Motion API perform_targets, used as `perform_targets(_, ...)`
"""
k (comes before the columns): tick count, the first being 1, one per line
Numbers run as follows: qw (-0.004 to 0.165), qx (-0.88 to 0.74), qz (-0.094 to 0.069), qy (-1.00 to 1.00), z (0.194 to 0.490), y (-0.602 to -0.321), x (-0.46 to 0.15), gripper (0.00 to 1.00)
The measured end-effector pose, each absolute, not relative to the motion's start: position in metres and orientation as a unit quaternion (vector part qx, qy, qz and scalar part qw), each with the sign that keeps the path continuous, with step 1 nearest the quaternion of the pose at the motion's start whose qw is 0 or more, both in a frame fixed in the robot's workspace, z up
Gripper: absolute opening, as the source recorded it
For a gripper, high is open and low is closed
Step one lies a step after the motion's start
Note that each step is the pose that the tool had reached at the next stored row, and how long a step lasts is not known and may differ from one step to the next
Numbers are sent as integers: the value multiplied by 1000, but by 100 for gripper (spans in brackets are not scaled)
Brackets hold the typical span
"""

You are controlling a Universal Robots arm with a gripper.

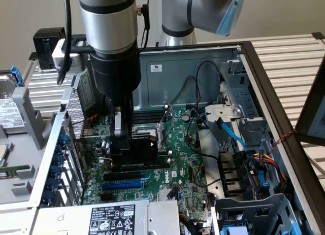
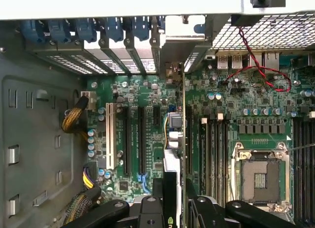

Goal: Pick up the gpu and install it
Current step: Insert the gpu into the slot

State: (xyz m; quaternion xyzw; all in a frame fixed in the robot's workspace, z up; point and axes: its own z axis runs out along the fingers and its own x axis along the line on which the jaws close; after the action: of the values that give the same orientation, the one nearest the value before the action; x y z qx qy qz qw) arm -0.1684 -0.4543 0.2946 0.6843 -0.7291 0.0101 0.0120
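Note:
The gpu (image 1: 142, 146) is a black-shrouded card standing on edge inside the open computer case, just above the green motherboard (image 1: 188, 159). My gripper (image 1: 123, 139) reaches straight down from the arm and is shut on it. In the wrist view the gpu (image 2: 172, 159) appears edge-on between the black fingers (image 2: 150, 211), and my gripper (image 2: 174, 211) holds its near end. Its metal bracket (image 2: 173, 48) points at the rear slot openings. The card lines up with a long black expansion slot (image 2: 188, 139). Whether it is seated in the slot I cannot tell.
Beside the card lie more slots (image 2: 141, 139), a white slot (image 2: 109, 134), memory slots (image 2: 216, 154) and the bare CPU socket (image 2: 259, 176). A red-black wire (image 2: 256, 70) loops near the rear ports. The power supply (image 1: 111, 217), drive cage (image 1: 254, 212) and cables (image 1: 231, 133) crowd the case.

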Motion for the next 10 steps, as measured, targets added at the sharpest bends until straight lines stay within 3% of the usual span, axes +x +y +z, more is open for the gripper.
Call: perform_targets(10,10,685,5,-729,284,-454,-171,27)
